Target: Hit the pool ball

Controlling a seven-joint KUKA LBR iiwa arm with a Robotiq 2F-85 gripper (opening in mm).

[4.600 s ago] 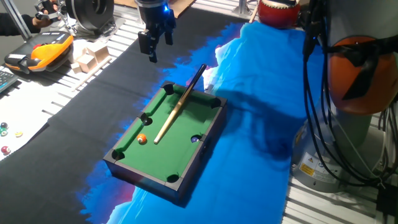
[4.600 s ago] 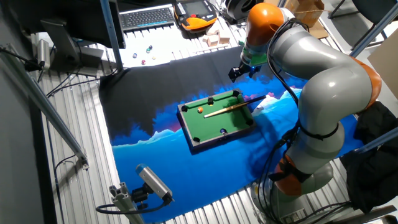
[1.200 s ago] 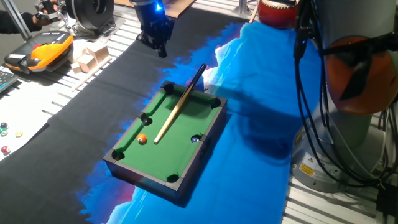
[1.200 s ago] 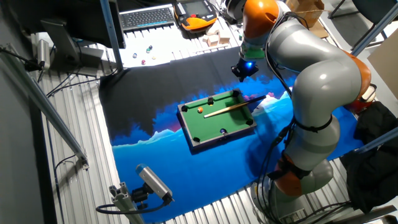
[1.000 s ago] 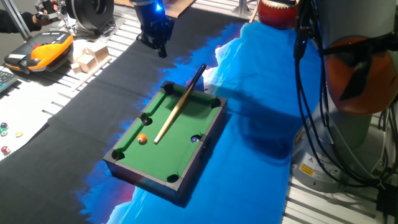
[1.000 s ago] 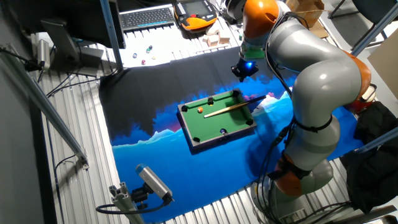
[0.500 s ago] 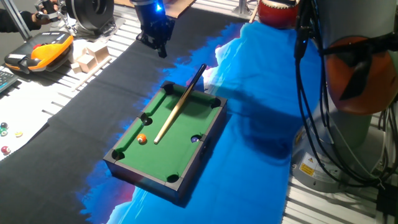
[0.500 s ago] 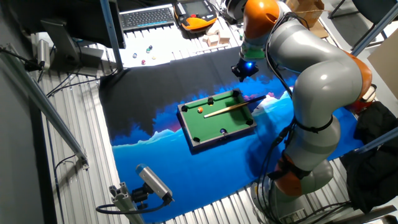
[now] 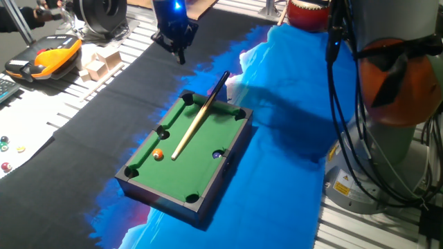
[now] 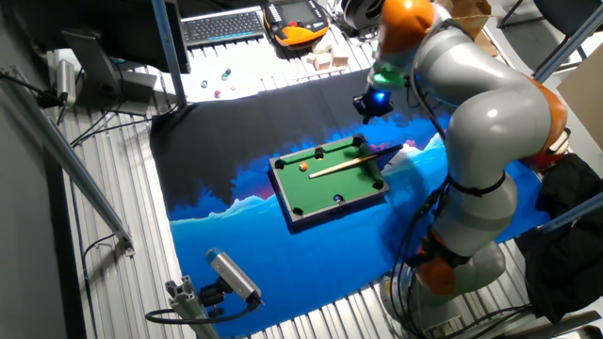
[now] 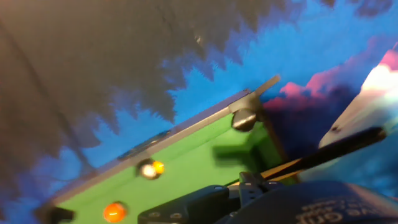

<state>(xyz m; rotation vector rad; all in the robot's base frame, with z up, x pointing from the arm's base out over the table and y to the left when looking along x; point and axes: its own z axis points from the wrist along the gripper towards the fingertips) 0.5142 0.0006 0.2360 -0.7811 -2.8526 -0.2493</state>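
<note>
Claw (image 9: 179,50) clenched on nothing, nudged slightly past the mini pool table's far corner, cue (image 9: 199,116) ungrasped, pool ball (image 9: 158,154) unhit.

A: Mini pool table (image 9: 208,155): matt green playing surface, looks like felt; dark smooth frame, probably plastic. Pool ball (image 9: 158,154): orange, glossy.

B: Noted. Cue stick (image 9: 197,119): pale wood, smooth, dark at the thick end. Cloth (image 9: 277,138) under it all: printed blue and black, matt, slightly rumpled.

A: Tabletop (image 10: 122,273): ribbed bare metal, dull sheen. Arm (image 10: 490,104): smooth grey shells with orange joints, semi-gloss. Gripper (image 9: 173,43): black, matt.

B: Wooden blocks (image 9: 97,62): raw, unvarnished.
</note>
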